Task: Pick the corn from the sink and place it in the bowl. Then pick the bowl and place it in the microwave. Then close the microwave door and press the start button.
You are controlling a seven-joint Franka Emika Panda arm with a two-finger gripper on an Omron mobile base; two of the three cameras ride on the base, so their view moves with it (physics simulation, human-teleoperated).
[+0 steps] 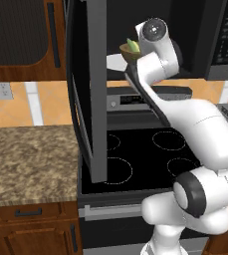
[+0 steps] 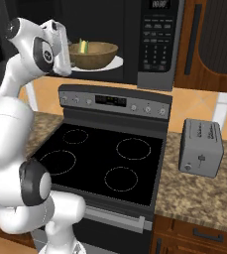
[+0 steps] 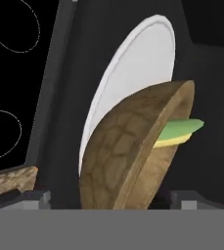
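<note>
The robot arm [image 1: 195, 129] is white, smooth and shiny. Its parts are fat and round, like tubes joined together. Where the parts meet there are dark grey round caps [image 1: 191, 195]. At the end effector, two small dark finger tips [image 3: 184, 199] show.

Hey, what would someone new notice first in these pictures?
Probably the brown bowl with the corn in it, sitting on the white plate inside the open microwave above the stove. Next, the white arm reaching up to it, and the microwave door swung wide open.
</note>
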